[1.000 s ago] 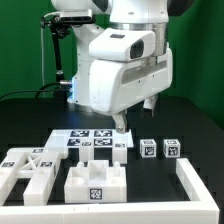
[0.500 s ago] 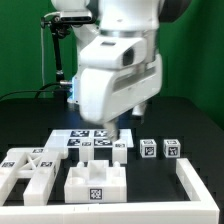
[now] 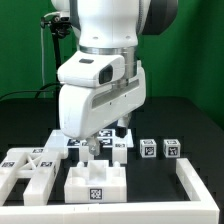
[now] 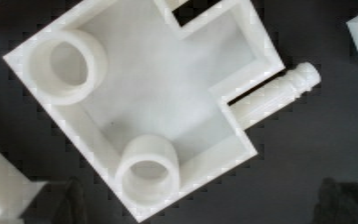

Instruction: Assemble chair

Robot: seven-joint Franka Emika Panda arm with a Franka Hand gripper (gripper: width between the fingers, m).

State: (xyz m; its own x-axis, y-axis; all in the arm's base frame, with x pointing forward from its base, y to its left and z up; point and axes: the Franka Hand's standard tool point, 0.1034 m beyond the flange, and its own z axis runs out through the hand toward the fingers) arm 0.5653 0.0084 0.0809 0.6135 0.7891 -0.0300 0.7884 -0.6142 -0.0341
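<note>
At the exterior view's left, on the black worktop (image 3: 20, 125): a crossed chair piece (image 3: 30, 165), untouched. Just beside it, nearer the front, a slotted block (image 3: 95, 184). Over the slotted block's edge, the pincer (image 3: 106, 140), swung across from the right and lowered within the last second, jaws spread fully, gripping nothing. Further right, a pair of small marked cubes, apart from it. In the wrist view, a slab (image 4: 158, 100) with two round sockets close below. Probably lining up a first pick; nothing joined yet.
</note>
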